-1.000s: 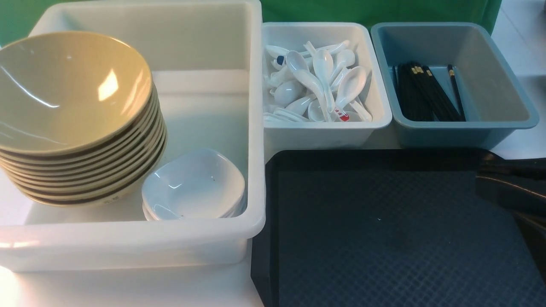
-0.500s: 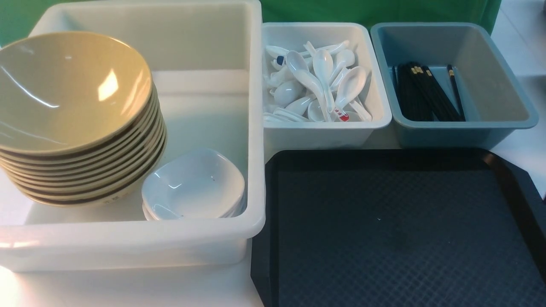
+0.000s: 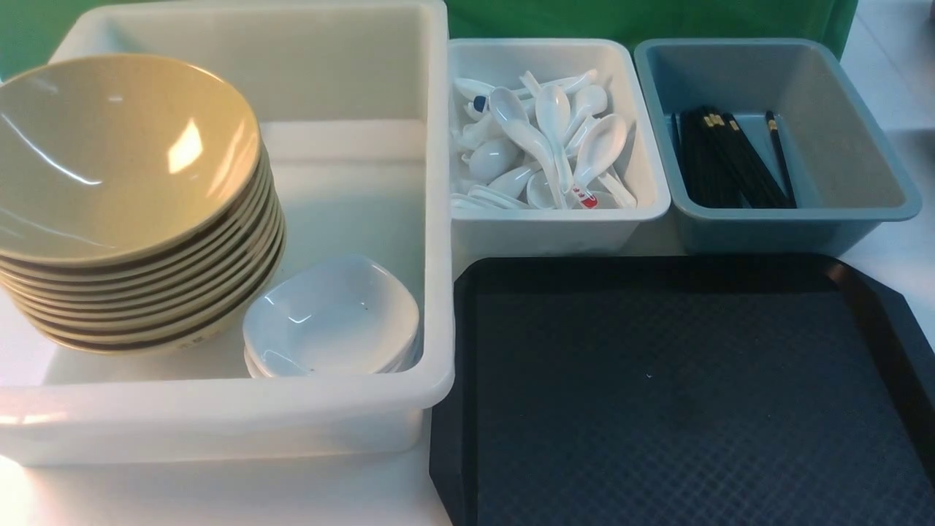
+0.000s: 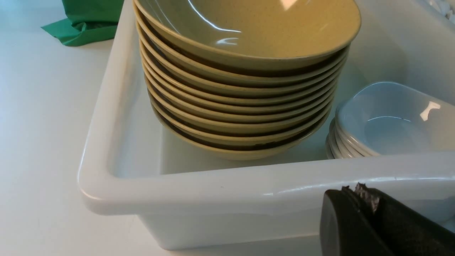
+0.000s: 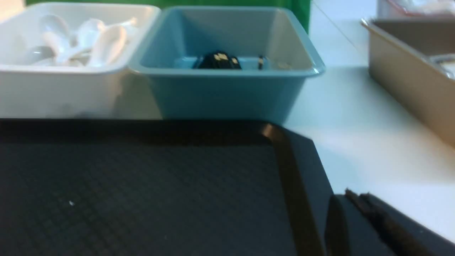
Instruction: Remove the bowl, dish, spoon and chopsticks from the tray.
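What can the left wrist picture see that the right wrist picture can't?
Only the left wrist view: the tall stack of tan bowls, the small white dishes and the big white bin around them.
Only the right wrist view: the black tray, the blue-grey bin and the black chopsticks in it.
Both: green cloth and a closed end effector, a different one in each.

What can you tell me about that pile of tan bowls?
The tan bowls are large, round and glossy, ceramic-looking, with smooth rims. Several are nested in one leaning stack, the top one's inside showing and catching bright reflections. They stand in the left part of the big white bin, beside the small white dishes. No gripper touches them.
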Tool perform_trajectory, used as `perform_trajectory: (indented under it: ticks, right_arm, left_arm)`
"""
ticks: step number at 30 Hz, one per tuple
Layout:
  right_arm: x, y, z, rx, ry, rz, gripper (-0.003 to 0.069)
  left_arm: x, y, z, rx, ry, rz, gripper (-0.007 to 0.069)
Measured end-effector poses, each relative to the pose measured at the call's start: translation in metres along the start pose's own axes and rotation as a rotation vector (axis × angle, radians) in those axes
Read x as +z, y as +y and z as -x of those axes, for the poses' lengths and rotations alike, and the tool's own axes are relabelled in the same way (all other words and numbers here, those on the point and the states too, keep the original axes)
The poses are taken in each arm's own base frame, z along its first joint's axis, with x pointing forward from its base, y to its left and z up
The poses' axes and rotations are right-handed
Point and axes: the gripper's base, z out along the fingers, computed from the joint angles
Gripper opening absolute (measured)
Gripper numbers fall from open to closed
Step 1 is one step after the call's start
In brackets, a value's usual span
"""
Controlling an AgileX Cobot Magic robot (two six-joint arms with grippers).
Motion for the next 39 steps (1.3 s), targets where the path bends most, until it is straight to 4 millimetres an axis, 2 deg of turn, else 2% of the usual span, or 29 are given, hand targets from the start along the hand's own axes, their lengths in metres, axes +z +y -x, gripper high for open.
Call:
perform_trajectory:
  ticks: [3, 20, 28, 39]
  right_arm:
    - [-0.0003, -0.0016, -0.0044, 0.001, 0.048, -0.019, 0.0046]
    - [-0.0002, -0.0005, -0.0044, -0.017, 0.047, -0.008, 0.0058]
    - [-0.0007, -0.0054, -0.0043, -0.077, 0.048, -0.094, 0.0063]
    - [-0.0004, -0.0027, -0.0044, -0.082, 0.048, -0.046, 0.0078]
  left_arm:
    - [-0.0001, 0.0, -0.0001, 0.0, 0.0, 0.0, -0.0011]
    - [-0.0002, 0.0001, -0.0002, 0.0, -0.001, 0.0, -0.0011]
    - [-0.0002, 0.0001, -0.0002, 0.0, -0.001, 0.0, -0.0011]
    - [-0.0002, 0.0001, -0.0002, 0.0, -0.001, 0.0, -0.0011]
